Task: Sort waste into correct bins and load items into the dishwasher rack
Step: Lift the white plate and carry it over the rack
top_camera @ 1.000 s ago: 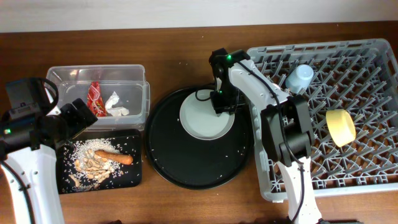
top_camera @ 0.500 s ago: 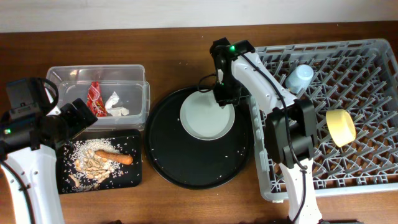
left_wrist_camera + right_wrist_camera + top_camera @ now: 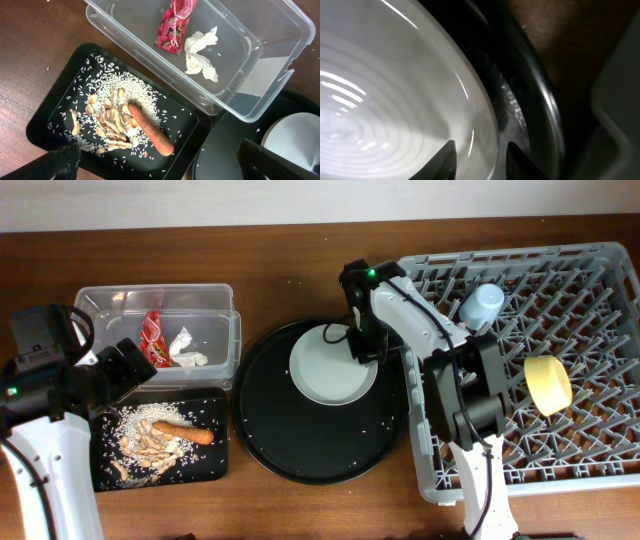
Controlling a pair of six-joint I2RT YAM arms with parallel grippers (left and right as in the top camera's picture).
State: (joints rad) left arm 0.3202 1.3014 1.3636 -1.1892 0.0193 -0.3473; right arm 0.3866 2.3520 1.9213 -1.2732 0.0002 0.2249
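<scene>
The pale round plate [image 3: 328, 372] lies in the large round black tray [image 3: 300, 450]. My right gripper [image 3: 362, 346] is low at the plate's right rim. In the right wrist view it [image 3: 481, 152] is open, one finger over the plate [image 3: 380, 100] and one outside its rim. My left gripper [image 3: 125, 370] is open and empty above the shallow black tray [image 3: 215, 462], which holds the carrot stick [image 3: 150, 129] and beige flakes [image 3: 112, 125]. The red wrapper [image 3: 174, 25] and white paper [image 3: 202, 52] lie in the clear tub [image 3: 215, 300]. The pink cup and chopsticks are out of view.
The grey dishwasher rack [image 3: 580, 440] fills the right side, with the light-blue cup [image 3: 482, 305] and the yellow bowl [image 3: 548, 384] among its pegs. The round tray's raised rim [image 3: 535, 100] runs just right of my right fingers. Loose grains dot the round tray.
My right gripper shifted slightly toward the back, then came back down to the plate's right rim. The plate and the left arm have not moved.
</scene>
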